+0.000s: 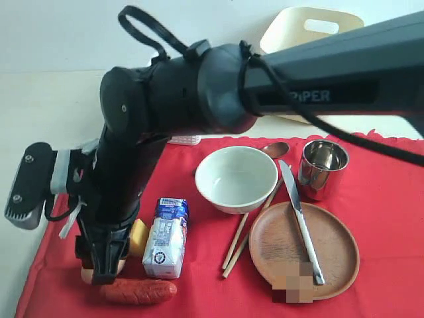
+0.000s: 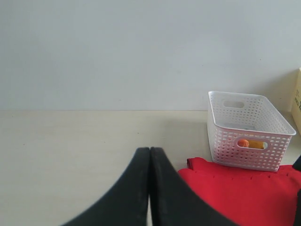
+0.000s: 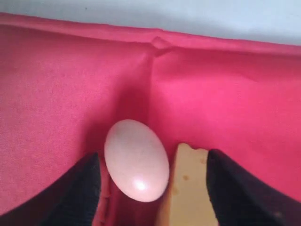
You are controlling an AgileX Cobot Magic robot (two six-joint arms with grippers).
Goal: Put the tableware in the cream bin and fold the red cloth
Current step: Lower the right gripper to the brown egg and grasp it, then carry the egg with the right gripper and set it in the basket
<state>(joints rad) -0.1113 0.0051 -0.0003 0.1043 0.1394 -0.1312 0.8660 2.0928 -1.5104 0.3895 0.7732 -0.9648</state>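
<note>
The red cloth [image 1: 384,218] lies spread on the table. On it stand the pale bowl [image 1: 236,177], the steel cup [image 1: 323,167] and the brown clay plate [image 1: 275,245], with the steel knife [image 1: 299,215] across the plate. The chopsticks [image 1: 245,238] lie beside the bowl and the dark spoon [image 1: 276,149] behind it. At the back stands the cream bin [image 1: 311,30]. My right gripper [image 1: 106,268] reaches across to the near left, pointing down. It is open [image 3: 153,172] around an egg [image 3: 136,160] and cheese [image 3: 186,188]. My left gripper [image 2: 150,155] is shut and empty over bare table.
A milk carton [image 1: 167,237] and a sausage [image 1: 138,291] lie next to the right gripper. The white perforated basket [image 2: 247,136] stands at the cloth's far left corner with something orange inside. The right arm [image 1: 278,73] hides the middle back.
</note>
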